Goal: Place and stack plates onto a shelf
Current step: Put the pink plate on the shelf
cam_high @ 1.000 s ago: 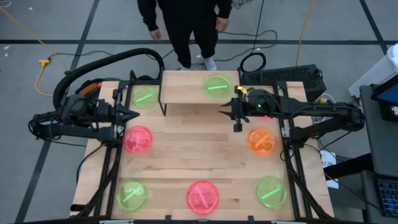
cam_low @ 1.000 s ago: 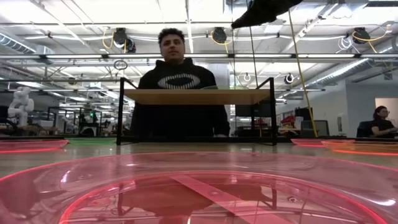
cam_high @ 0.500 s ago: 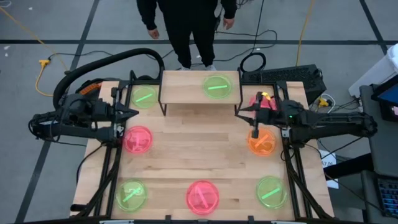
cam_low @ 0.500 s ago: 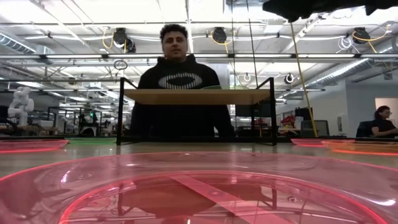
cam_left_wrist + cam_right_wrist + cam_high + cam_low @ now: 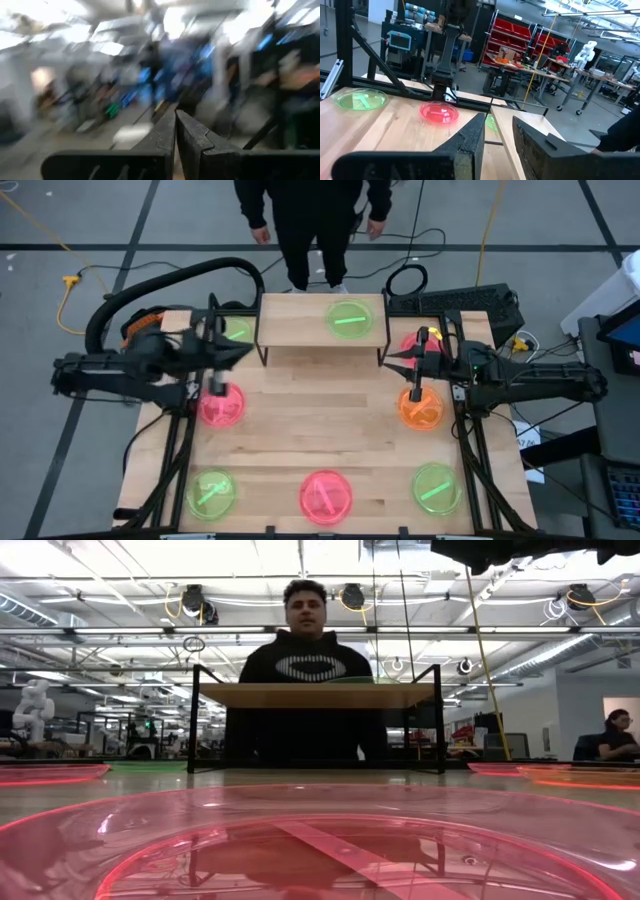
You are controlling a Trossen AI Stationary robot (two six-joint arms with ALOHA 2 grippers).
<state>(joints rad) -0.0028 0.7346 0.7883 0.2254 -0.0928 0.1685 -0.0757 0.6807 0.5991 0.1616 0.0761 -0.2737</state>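
One green plate (image 5: 348,319) is seen on the shelf (image 5: 300,330); seven plates are judged left on the table (image 5: 320,420). The right gripper (image 5: 412,385) is held partly parted, with nothing visible between its fingers, above the orange plate (image 5: 420,408), a pink plate (image 5: 411,341) just behind it. The left gripper (image 5: 214,380) is clenched empty above the pink plate (image 5: 221,405), the shelf lying beyond it.

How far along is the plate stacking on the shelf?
Done: one green plate sits on the shelf. In hand: nothing; the left hand is shut and the right hand open, both empty. Left: seven plates on the table, so no stack yet.
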